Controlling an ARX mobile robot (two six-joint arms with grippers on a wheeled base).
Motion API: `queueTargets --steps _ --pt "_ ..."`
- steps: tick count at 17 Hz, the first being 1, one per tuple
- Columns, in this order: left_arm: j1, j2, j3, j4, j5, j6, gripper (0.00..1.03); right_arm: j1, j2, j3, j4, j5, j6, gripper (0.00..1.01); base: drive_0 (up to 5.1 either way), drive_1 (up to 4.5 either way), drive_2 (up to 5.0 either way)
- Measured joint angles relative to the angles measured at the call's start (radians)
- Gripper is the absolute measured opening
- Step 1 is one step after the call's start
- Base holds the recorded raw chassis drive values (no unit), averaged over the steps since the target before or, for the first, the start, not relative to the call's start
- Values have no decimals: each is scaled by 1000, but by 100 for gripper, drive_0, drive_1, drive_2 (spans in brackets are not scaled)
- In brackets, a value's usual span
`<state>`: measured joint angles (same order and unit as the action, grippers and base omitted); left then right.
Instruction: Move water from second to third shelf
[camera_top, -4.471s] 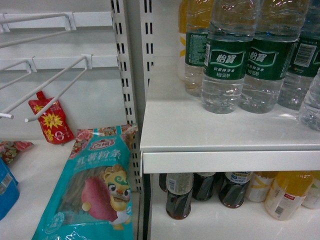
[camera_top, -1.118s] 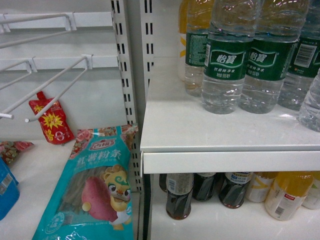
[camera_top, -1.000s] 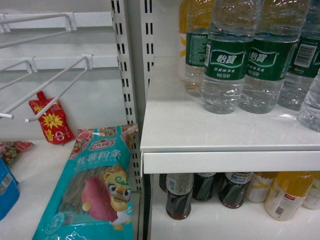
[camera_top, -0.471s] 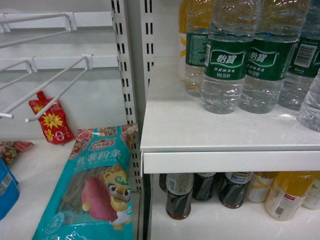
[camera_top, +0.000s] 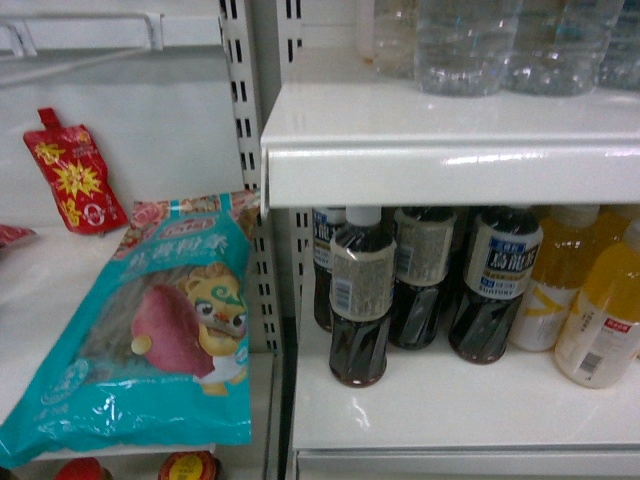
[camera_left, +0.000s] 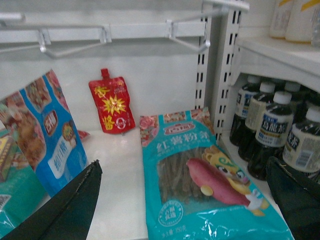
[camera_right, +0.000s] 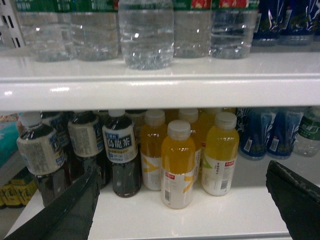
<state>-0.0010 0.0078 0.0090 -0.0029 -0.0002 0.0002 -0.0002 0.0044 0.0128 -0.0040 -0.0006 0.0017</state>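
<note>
Water bottles (camera_right: 146, 35): clear ribbed plastic, standing in a row on the upper shelf (camera_right: 160, 82); only the lower bodies show, with dark green label edges at the top of the right wrist view. In the head view their bases (camera_top: 465, 50) stand back from that shelf's front edge.
Lower shelf (camera_right: 200, 210): dark tea bottles (camera_right: 120, 150) at the left end, yellow drink bottles (camera_right: 177, 170) in the middle, blue bottles (camera_right: 252, 137) toward the right end.
Left bay: teal sweet-potato noodle bag (camera_left: 200, 175) lying flat beside the slotted upright (camera_left: 202, 65); red spout pouch (camera_left: 112, 106) leaning on the back wall; blue snack bag (camera_left: 47, 135) upright at the left edge.
Left end effector (camera_left: 185, 200): fingers spread wide, holding nothing, facing the teal bag.
Right end effector (camera_right: 182, 200): fingers spread wide, holding nothing, level with the lower shelf, facing the yellow drink bottles.
</note>
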Motion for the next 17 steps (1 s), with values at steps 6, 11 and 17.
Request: queueTargets --steps 6,11,17 --pt "0 0 0 -1 0 0 98 0 0 0 1 0 -3 98 0 0 0" --pt "0 0 0 -3 0 0 98 0 0 0 -2 0 -2 98 0 0 0" --pt "0 0 0 -3 0 0 98 0 0 0 -1 0 -3 98 0 0 0"
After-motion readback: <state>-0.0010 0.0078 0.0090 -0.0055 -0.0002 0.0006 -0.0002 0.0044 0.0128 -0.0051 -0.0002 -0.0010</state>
